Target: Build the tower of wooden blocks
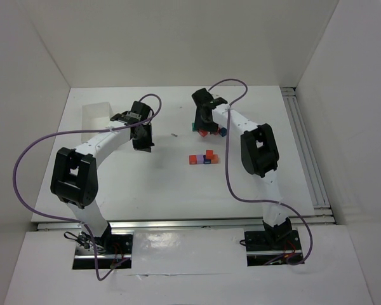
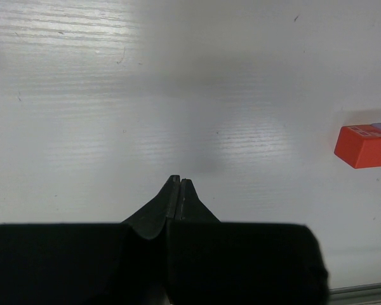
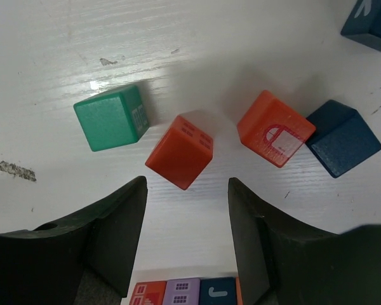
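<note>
Right pincer [image 3: 187, 183] hangs part-open above a loose orange-red cube [image 3: 179, 151], a teal cube [image 3: 111, 117] near it; the low tower [image 1: 204, 157] sits mid-way across the surface [image 1: 146, 184]. Left pincer [image 2: 179, 182] is pressed shut over bare white

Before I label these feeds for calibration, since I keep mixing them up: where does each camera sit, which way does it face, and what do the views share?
Top external: above and behind the bases, looking down at the table; left arm and right arm show.
Left wrist: looks down at the tabletop past its shut left pincer.
Right wrist: looks down at loose blocks between the fingers of the open right pincer.
Shared: all three catch the started row.
</note>
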`<action>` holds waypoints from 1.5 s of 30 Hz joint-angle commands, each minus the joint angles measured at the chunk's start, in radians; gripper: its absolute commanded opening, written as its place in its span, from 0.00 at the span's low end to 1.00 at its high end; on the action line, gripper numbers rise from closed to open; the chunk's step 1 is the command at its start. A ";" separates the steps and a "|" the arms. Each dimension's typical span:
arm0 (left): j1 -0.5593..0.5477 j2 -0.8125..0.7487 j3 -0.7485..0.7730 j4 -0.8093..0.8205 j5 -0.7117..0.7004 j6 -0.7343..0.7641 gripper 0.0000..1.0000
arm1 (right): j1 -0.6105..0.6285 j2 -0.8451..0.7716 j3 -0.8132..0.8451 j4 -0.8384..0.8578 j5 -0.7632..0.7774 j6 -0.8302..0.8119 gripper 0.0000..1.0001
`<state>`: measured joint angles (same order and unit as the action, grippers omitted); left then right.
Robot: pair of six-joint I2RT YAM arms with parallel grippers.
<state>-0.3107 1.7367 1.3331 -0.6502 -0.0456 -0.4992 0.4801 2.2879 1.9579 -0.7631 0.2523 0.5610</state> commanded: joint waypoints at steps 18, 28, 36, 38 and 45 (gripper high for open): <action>0.004 -0.040 0.001 0.012 0.001 0.017 0.00 | 0.006 0.116 0.162 -0.004 -0.013 0.013 0.60; 0.004 -0.040 0.001 0.012 0.001 0.017 0.00 | 0.026 0.124 0.208 -0.036 0.050 -0.007 0.37; 0.004 -0.049 -0.008 0.012 0.001 0.017 0.00 | 0.035 -0.001 0.168 -0.048 0.068 -0.027 0.31; 0.004 -0.049 -0.008 0.012 0.001 0.017 0.00 | 0.035 -0.071 0.115 -0.048 0.080 -0.027 0.31; 0.004 -0.058 -0.008 0.012 0.001 0.017 0.00 | 0.089 -0.283 -0.143 -0.025 0.081 -0.027 0.31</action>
<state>-0.3107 1.7241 1.3235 -0.6502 -0.0467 -0.4984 0.5270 2.1223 1.8896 -0.7883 0.3111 0.5407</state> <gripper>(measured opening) 0.036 0.421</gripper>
